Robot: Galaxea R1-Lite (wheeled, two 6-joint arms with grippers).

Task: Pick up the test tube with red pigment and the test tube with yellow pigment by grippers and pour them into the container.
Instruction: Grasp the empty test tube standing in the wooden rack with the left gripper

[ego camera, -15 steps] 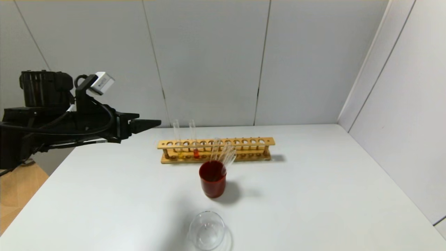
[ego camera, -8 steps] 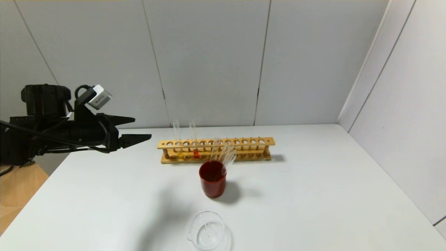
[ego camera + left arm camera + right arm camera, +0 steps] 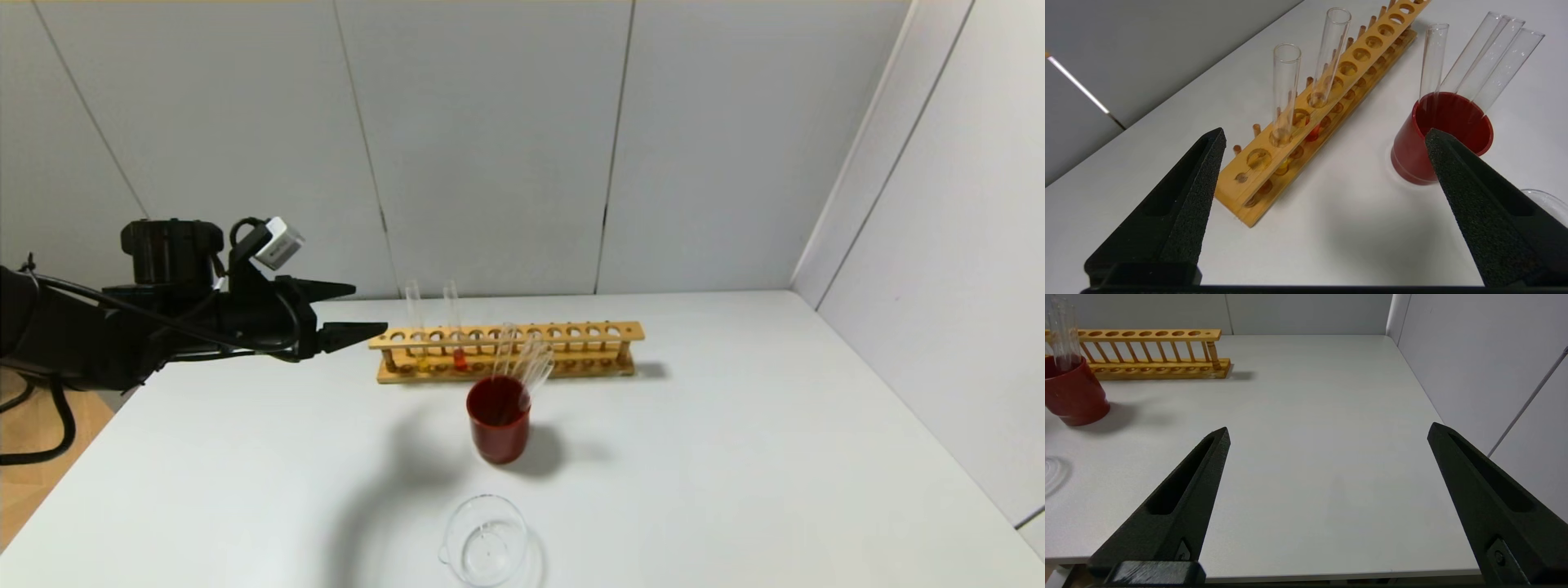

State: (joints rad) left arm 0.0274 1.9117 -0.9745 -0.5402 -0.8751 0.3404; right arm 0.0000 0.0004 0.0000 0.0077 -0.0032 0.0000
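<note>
The test tube with yellow pigment (image 3: 416, 327) and the test tube with red pigment (image 3: 451, 322) stand upright side by side near the left end of a wooden rack (image 3: 571, 333). My left gripper (image 3: 369, 309) is open and empty, level with the tubes and just left of the rack's end. In the left wrist view its fingers (image 3: 1184, 196) spread wide, with the yellow tube (image 3: 1285, 90) and red tube (image 3: 1332, 49) ahead. The container (image 3: 484, 539), a clear glass dish, sits at the table's front. My right gripper (image 3: 1329, 428) is open and empty over the table's right front edge.
A dark-red cup (image 3: 498, 429) holding several clear empty tubes (image 3: 526, 359) stands just in front of the rack, between it and the container. The cup (image 3: 1073, 396) and the rack's right end (image 3: 1155, 355) show in the right wrist view. Walls close the back and right.
My left arm has come down and moved right, toward the rack's left end. Its two fingers now show apart. The tubes, cup and container have not moved.
</note>
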